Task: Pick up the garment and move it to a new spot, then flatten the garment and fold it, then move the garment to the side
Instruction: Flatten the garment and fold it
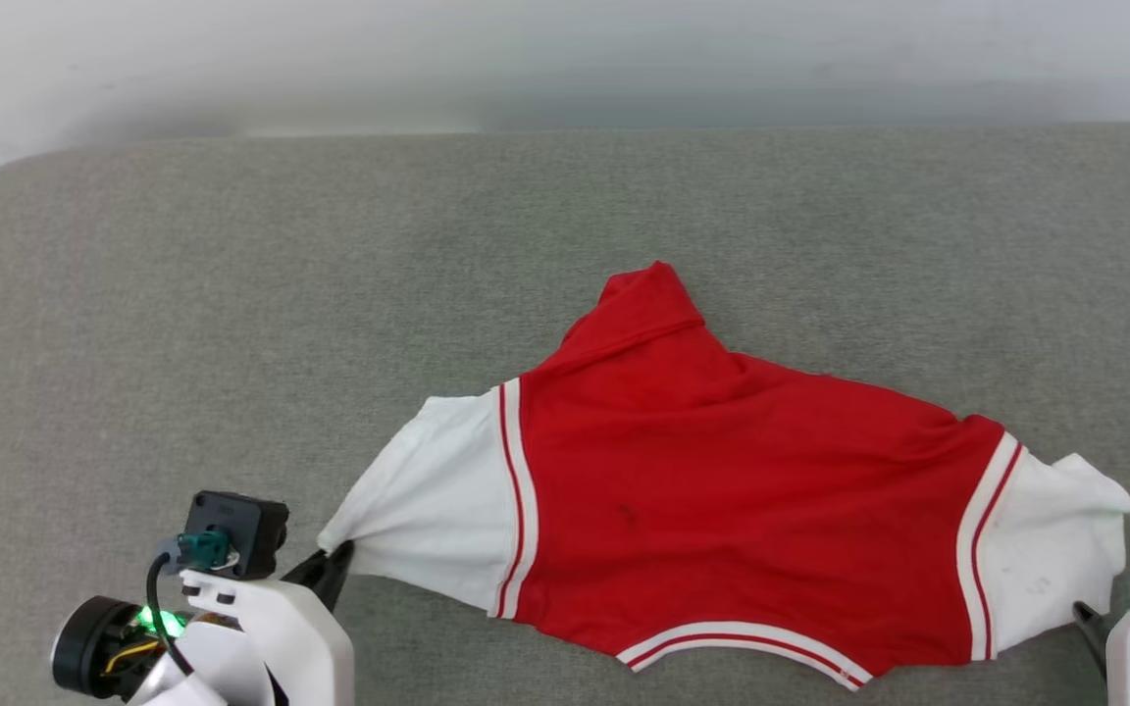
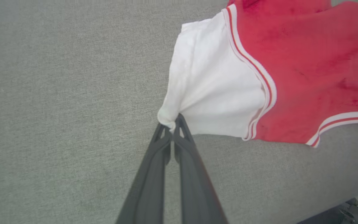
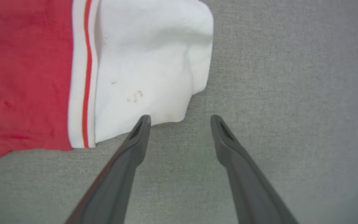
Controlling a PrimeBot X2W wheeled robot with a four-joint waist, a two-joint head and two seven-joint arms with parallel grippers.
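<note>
Red jersey [image 1: 722, 490]: left gripper [image 2: 171, 123] clamped on white sleeve [image 2: 210, 93] tip.
Spread near grey fabric surface's [image 1: 330, 245] front edge; right gripper [image 3: 181, 118] jaws apart, just beside other sleeve [image 3: 148, 62].

Grey fabric surface [image 1: 231, 294] with 1 red, white-sleeved garment [image 1: 722, 490] on it.

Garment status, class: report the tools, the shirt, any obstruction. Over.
Left tool shut on garment, white sleeve corner. Right tool open, tips by the other sleeve, holding nothing. Garment spread on grey cushion. No obstruction seen.
</note>
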